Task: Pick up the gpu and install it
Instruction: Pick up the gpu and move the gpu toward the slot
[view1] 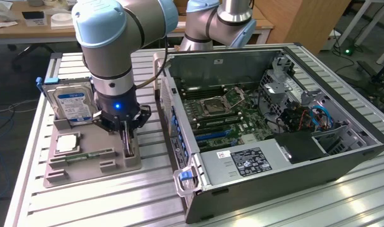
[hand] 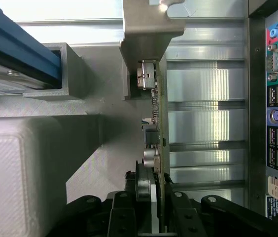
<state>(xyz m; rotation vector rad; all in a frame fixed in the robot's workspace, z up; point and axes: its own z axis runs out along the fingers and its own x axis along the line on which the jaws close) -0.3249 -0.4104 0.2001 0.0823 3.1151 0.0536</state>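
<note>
The gpu (view1: 129, 147) stands on edge in a slot of the grey holder tray (view1: 116, 166), at the exterior view's left. My gripper (view1: 127, 137) is lowered straight over it. In the wrist view the gpu (hand: 160, 113) runs edge-on away from me, with its pale metal bracket (hand: 149, 29) at the far end. My gripper (hand: 159, 210) straddles the near end of the card. One pad (hand: 145, 190) sits close against the component side, the other finger (hand: 178, 205) lies just off the back face with a thin dark gap. The card still rests in its slot.
The open computer case (view1: 343, 156) lies at the exterior view's right, its motherboard and blue expansion slot (view1: 212, 135) exposed. On the tray are a hard drive (view1: 75, 104), a memory stick (view1: 84, 155) and a processor (view1: 66, 143). The case's rear ports (hand: 277, 98) are beside the card.
</note>
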